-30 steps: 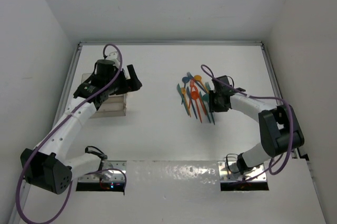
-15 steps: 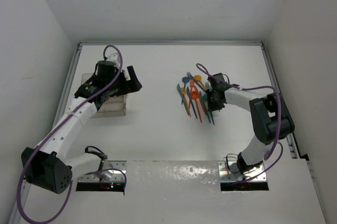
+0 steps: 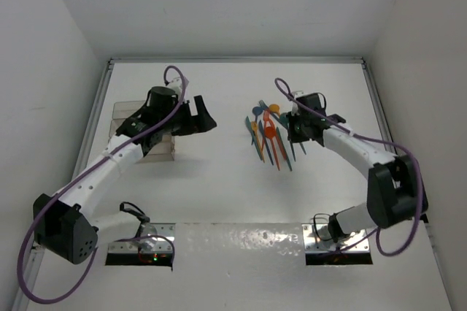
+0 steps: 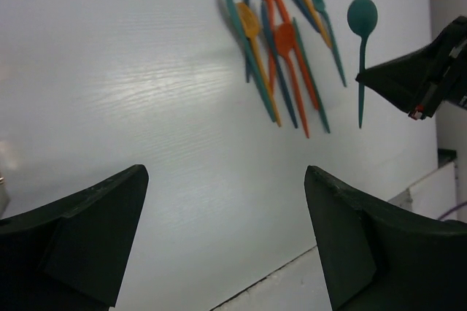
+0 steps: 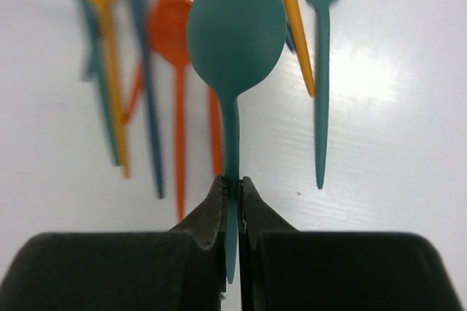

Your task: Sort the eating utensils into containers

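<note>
The eating utensils (image 3: 267, 134) lie in a loose pile of orange, blue and teal pieces right of the table's middle. My right gripper (image 5: 232, 183) is shut on the handle of a teal spoon (image 5: 236, 30), bowl pointing away from me, held over the pile's right edge. The left wrist view also shows that spoon (image 4: 362, 19) hanging clear of the pile (image 4: 281, 48). My left gripper (image 4: 226, 179) is open and holds nothing, hovering over bare table left of the pile. The clear containers (image 3: 162, 152) sit at the left, partly hidden under my left arm.
A teal fork (image 5: 321, 70) lies alone just right of the held spoon. The table's raised side rails (image 3: 379, 106) run along both sides. White walls close in the back and sides. The arm bases stand on a shiny plate (image 3: 241, 242) at the near edge.
My right gripper has shut on the teal spoon and lifted it off the pile's right edge. My left arm has swung right, away from the containers toward the table's middle, still open.
</note>
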